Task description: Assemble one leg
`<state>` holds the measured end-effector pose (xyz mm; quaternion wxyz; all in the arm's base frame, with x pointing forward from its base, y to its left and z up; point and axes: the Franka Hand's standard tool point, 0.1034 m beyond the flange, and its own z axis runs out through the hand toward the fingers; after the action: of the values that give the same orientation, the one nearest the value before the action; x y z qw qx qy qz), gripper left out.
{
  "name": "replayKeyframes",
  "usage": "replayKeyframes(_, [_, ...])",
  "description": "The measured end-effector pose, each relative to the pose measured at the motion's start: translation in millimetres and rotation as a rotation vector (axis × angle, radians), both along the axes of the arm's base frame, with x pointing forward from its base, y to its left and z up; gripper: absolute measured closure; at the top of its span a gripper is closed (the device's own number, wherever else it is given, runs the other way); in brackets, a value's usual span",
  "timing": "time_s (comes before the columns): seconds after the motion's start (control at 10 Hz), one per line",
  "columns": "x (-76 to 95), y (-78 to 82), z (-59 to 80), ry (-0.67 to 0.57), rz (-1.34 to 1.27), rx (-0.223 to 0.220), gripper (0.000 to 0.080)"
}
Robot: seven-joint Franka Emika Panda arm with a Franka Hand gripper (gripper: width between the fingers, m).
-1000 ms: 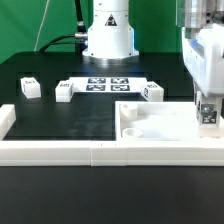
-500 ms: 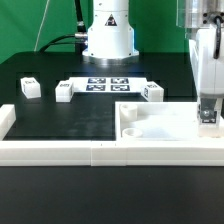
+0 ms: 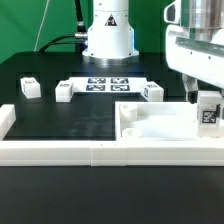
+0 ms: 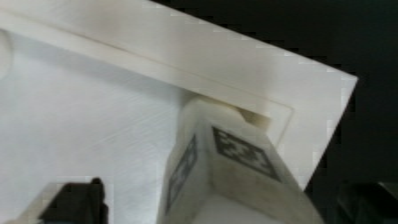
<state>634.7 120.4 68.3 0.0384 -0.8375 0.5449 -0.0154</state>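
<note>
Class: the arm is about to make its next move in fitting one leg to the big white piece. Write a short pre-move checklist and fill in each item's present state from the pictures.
1. Leg standing at the white body's corner on the exterior view's right: ok.
2. Leg upright, tag facing the exterior camera: ok.
3. Gripper just above the leg: ok.
4. Fingers clamped on the leg or let go: let go.
5. Leg fully seated in the body: cannot tell.
6. Three spare legs, such as the nearest one, lying clear of the arm: ok.

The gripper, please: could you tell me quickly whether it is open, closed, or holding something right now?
Gripper: open, holding nothing; one leg stands on the white body beneath it.
</note>
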Motion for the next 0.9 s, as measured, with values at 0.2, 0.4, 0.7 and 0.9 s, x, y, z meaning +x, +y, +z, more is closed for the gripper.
replayKeyframes(0.2, [0.3,3.8,-0.8,-0.016,0.215,-0.020,0.0150])
replayKeyframes(0.4, [0.9,8.7,1.4,-0.021,0.394,-0.047,0.0150])
replayKeyframes(0.7, [3.5,6.6,3.4,-0.032,0.662,-0.074,0.0150])
replayKeyframes(0.9, [4.7,0.8,3.0,-0.041,0.858,-0.093,0.0150])
